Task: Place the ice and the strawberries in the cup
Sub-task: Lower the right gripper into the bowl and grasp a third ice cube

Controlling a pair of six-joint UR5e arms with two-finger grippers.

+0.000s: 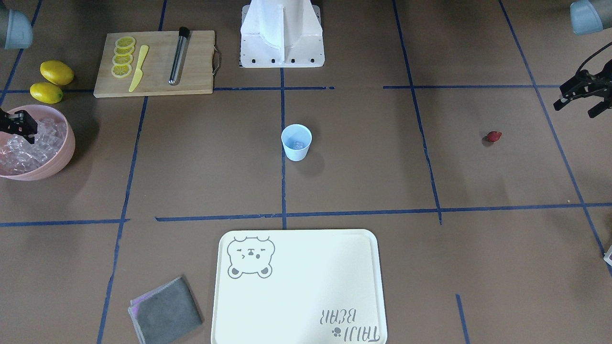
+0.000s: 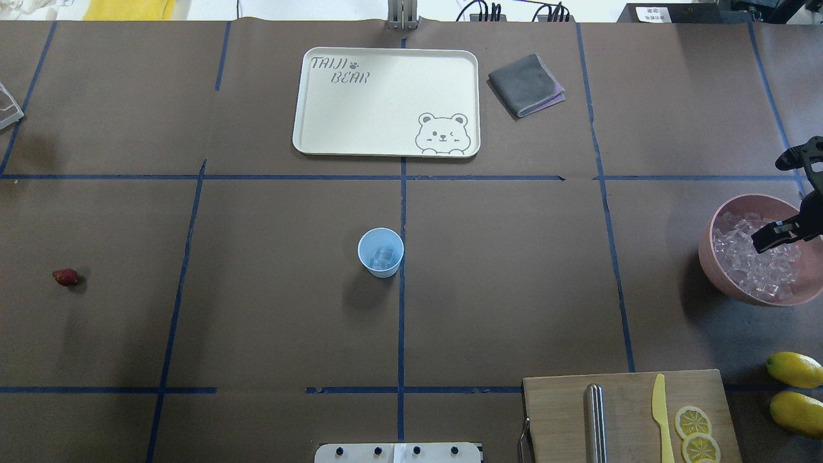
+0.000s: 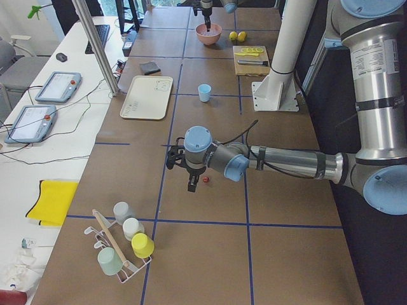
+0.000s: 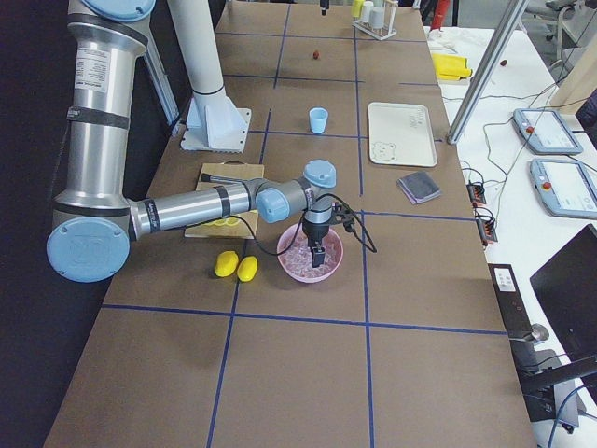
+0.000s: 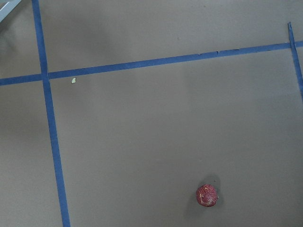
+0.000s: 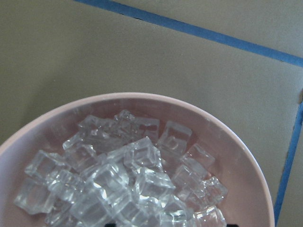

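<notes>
Cup [image 2: 380, 252]: we see it upright at mid-table [image 2: 257, 308], on a blue tape line [image 2: 402, 321], with some ice [image 2: 384, 256] inside.
Ice: the rest is heaped in the pink bowl [image 2: 710, 257].
Strawberry [image 2: 65, 277]: lying on the table, well apart from the cup.
Left gripper [image 1: 576, 110]: near the strawberry, fingers spread wide, empty.
Right gripper [image 2: 781, 235]: over the bowl's ice; mostly open; we cannot tell whether it is closing.

2 lemons [image 1: 57, 72] lie beside the cutting board [image 1: 196, 67]; a grey cloth [image 1: 166, 310] lies beside the tray [image 1: 306, 286].
</notes>
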